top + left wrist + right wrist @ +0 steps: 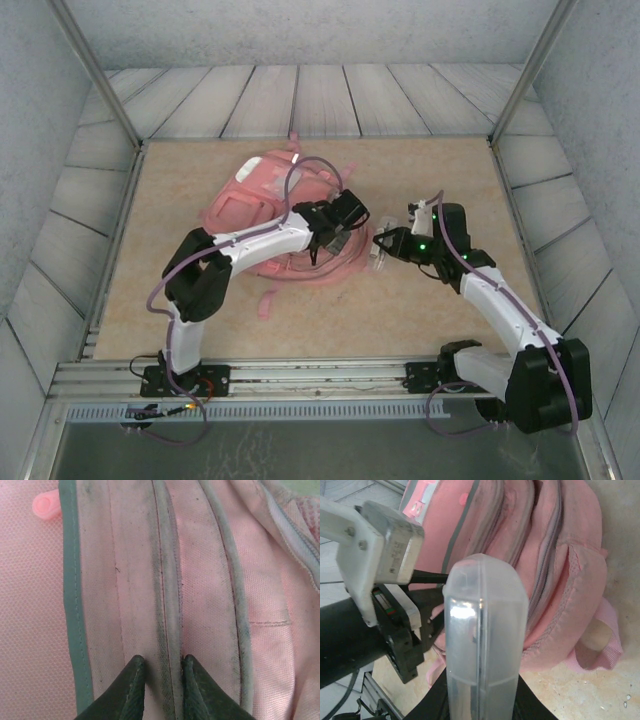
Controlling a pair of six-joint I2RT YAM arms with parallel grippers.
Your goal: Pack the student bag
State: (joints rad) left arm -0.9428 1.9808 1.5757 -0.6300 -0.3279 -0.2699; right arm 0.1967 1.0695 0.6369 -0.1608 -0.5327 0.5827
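Your left fingers point(122, 695) pinch a piped seam of the student bag point(270, 205), lying mid-surface point(440, 170). Lift gently so an opening gapes. Your right fingers point(526, 711) clamp a clear plastic case point(485, 630) just beside the bag; feed it end-first.
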